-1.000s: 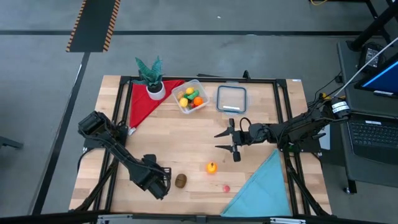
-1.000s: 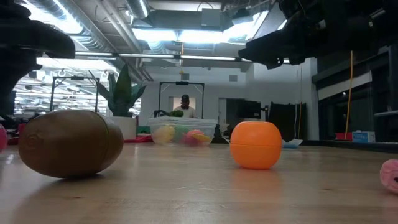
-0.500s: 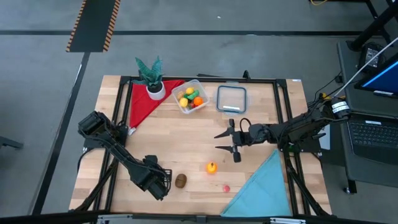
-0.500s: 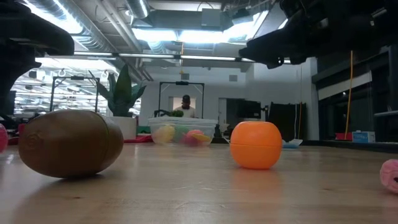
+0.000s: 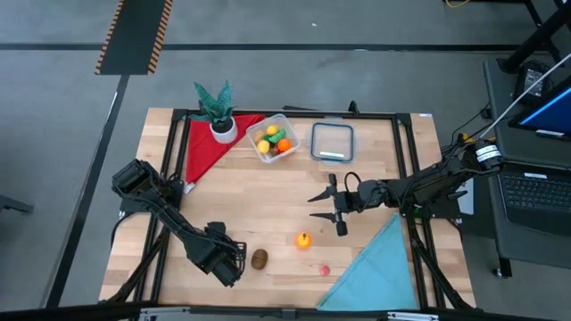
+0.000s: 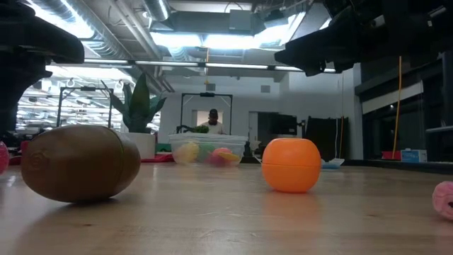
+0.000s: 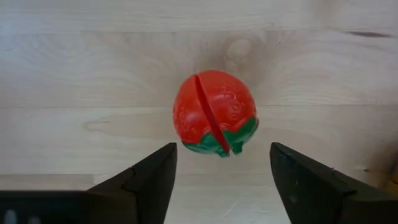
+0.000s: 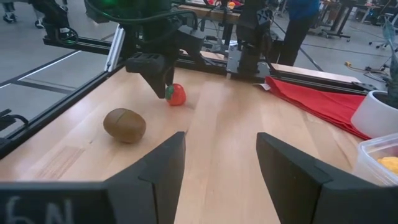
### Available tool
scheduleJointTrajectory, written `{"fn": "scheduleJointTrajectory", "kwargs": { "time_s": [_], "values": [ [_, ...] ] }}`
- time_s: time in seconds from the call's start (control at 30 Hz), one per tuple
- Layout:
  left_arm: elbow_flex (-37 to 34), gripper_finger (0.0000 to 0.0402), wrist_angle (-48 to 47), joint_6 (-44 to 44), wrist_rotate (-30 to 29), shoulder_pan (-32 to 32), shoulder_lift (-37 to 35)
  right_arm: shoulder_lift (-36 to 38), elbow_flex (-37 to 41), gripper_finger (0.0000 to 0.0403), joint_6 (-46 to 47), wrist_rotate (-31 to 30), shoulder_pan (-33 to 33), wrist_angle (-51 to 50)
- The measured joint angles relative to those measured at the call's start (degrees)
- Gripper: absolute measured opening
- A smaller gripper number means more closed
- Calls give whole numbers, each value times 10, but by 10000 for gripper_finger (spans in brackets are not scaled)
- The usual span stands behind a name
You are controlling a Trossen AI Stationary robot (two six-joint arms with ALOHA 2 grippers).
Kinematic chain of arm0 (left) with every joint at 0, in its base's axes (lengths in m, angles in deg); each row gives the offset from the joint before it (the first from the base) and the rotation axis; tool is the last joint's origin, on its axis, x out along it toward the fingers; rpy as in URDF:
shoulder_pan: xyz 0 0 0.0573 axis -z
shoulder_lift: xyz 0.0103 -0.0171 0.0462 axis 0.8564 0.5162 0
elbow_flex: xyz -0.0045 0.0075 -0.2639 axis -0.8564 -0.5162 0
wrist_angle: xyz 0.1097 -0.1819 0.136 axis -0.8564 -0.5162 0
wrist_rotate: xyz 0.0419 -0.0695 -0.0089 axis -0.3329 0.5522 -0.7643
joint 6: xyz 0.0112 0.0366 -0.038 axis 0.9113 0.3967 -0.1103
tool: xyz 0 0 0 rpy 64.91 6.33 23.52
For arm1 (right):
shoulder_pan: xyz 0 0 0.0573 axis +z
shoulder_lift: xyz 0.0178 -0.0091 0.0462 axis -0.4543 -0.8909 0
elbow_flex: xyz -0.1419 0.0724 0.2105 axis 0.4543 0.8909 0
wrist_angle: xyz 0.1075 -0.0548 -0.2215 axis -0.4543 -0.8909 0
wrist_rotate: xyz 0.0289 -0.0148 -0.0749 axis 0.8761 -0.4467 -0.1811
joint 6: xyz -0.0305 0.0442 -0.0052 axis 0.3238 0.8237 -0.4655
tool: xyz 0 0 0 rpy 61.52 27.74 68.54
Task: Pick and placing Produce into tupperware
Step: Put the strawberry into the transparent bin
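Right gripper (image 5: 326, 208) shifted, tupperware (image 5: 274, 137) (produce inside)

Red strawberry (image 7: 214, 113) under the left gripper (image 5: 229, 259) hidden from overhead by the gripper itself, tupperware (image 6: 207, 149) contents blurred in the low view, pink piece (image 6: 444, 200) cut by that view's edge, distant person (image 6: 212, 122) too small to make out

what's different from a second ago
The right gripper has drifted slightly, open and empty. The left gripper is open over the red strawberry, not gripping it. The kiwi, orange and tupperware stayed put.
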Motion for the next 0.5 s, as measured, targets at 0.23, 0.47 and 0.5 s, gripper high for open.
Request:
{"fn": "scheduleJointTrajectory", "kwargs": {
  "time_s": [0.23,0.47,0.5],
  "values": [
    [0,291,0,0,-4,0,0,0,0,200,0,0,0,-3],
    [0,293,1,-4,-26,-5,0,0,0,200,2,0,0,-4],
    [0,292,2,-6,-42,-7,0,0,0,200,3,0,0,-4]
  ]
}}
